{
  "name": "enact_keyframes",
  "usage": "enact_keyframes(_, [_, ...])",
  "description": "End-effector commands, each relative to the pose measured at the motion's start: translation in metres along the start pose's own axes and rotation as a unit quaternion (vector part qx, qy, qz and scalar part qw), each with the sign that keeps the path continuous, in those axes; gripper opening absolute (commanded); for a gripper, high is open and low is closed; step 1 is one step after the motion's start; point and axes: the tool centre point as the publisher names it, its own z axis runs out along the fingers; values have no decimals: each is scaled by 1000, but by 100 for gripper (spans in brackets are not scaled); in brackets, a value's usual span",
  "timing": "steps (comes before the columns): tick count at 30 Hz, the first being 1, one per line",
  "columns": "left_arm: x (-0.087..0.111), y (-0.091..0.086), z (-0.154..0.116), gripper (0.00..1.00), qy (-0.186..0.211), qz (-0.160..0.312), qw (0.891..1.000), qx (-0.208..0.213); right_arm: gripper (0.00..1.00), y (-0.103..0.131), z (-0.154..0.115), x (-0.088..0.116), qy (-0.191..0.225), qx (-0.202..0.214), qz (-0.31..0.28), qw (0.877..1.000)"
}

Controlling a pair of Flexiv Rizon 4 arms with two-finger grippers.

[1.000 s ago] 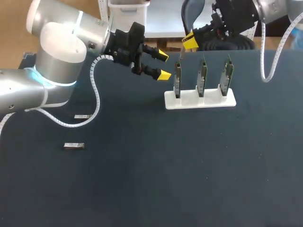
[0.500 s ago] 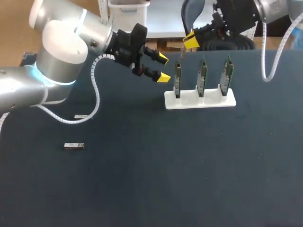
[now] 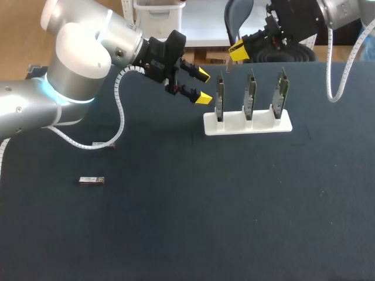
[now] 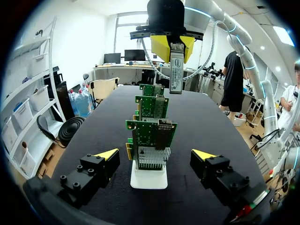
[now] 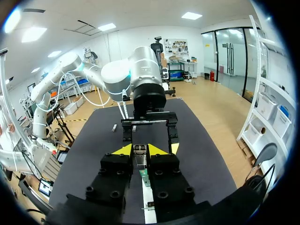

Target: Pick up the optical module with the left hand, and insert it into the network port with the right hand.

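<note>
Worktop (image 3: 176,222) dark, the left gripper (image 3: 203,86) hanging with fingers spread wide, just beside the white rack (image 3: 247,124) near the far edge and facing its three upright cards (image 3: 250,93). Right gripper (image 5: 139,150) up over the rack's left-hand card, yellow tips pinching the optical module (image 4: 176,75), which points down. Two spare modules (image 3: 92,180) lie toward the left edge.
</note>
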Motion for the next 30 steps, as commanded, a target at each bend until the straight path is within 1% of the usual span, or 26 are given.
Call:
enact_keyframes(1, [-1, -1, 1, 100, 3, -1, 1000, 0, 0, 6, 0, 1, -1, 6, -1, 1000])
enact_keyframes(8, [0, -3, 1, 100, 3, -4, 1000, -2, 0, 7, 0, 2, -2, 5, -3, 1000])
enact_keyframes(13, [2, -3, 3, 100, 12, -7, 1000, -15, 0, 8, 1, 1, -2, -1, -9, 1000])
enact_keyframes(30, [2, -2, 3, 100, 14, -7, 1000, -16, 0, 8, 14, -4, 36, -27, -52, 998])
